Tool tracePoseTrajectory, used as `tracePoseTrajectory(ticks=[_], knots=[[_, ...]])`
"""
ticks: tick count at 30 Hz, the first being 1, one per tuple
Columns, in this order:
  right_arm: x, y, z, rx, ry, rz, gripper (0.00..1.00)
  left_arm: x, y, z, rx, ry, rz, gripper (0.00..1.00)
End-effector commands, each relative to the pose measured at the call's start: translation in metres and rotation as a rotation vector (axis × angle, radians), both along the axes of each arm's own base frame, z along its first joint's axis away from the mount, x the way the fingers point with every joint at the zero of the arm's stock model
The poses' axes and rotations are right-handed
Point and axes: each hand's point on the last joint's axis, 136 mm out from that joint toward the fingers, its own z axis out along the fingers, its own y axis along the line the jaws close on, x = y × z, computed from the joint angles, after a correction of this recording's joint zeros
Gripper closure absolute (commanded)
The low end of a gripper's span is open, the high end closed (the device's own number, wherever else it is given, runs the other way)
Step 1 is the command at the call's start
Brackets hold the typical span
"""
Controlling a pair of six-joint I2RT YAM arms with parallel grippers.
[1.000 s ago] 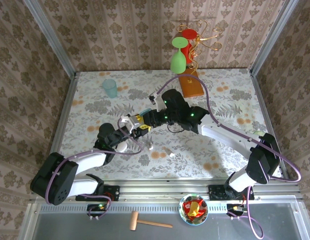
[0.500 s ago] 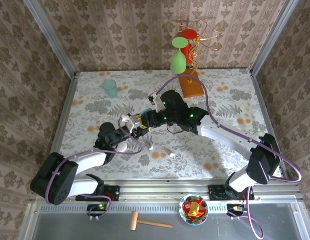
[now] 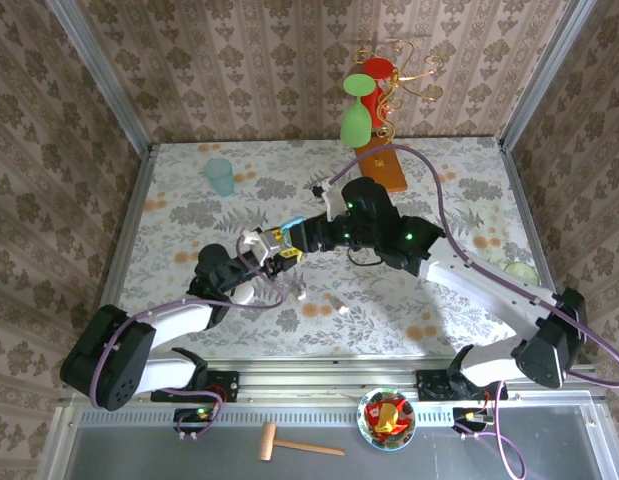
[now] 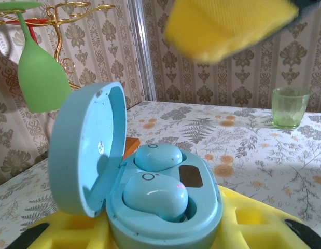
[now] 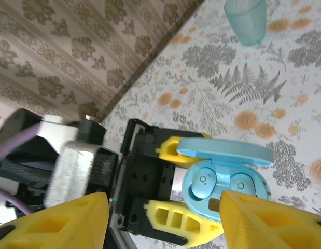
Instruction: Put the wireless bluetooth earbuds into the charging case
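My left gripper (image 4: 165, 236) is shut on a pale blue charging case (image 4: 201, 207), gripped between its yellow pads (image 4: 264, 223). The lid (image 4: 87, 150) stands open to the left. Two pale blue earbuds (image 4: 155, 194) (image 4: 157, 155) sit in the case's wells. In the right wrist view the same case (image 5: 222, 199) shows both earbuds (image 5: 203, 180) (image 5: 239, 184) seated. My right gripper (image 5: 160, 223) is open just above the case, its yellow fingers (image 5: 51, 223) wide apart and holding nothing. In the top view both grippers meet near the table's middle, left gripper (image 3: 274, 258), right gripper (image 3: 294, 238).
A green cup (image 3: 220, 176) stands at the back left. A gold stand with green and red glasses (image 3: 357, 115) rises from an orange wooden base (image 3: 381, 172) at the back. Two small white items (image 3: 301, 293) (image 3: 341, 306) lie on the table in front of the grippers.
My right gripper has opened and drawn back a little from the case, and its arm has swung right. The left gripper and the case have stayed put.
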Motion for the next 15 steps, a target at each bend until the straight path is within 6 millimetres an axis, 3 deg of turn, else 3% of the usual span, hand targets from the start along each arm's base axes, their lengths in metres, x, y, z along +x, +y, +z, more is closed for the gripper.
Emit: tracePoseTrajectory(ticks=[1,7,15], knots=[[0.009,-0.017,0.009,-0.012,-0.04,-0.081,0.41,-0.008,-0.004,0.013,0.017,-0.086,-0.038,0.79],[0.046,-0.034,-0.019,-0.116,0.072,-0.226,0.4,-0.028,-0.008,0.017,0.031,-0.124,-0.138,0.79],[0.043,-0.023,-0.04,-0.172,0.115,-0.15,0.38,-0.017,-0.003,0.025,0.009,-0.089,-0.068,0.79]])
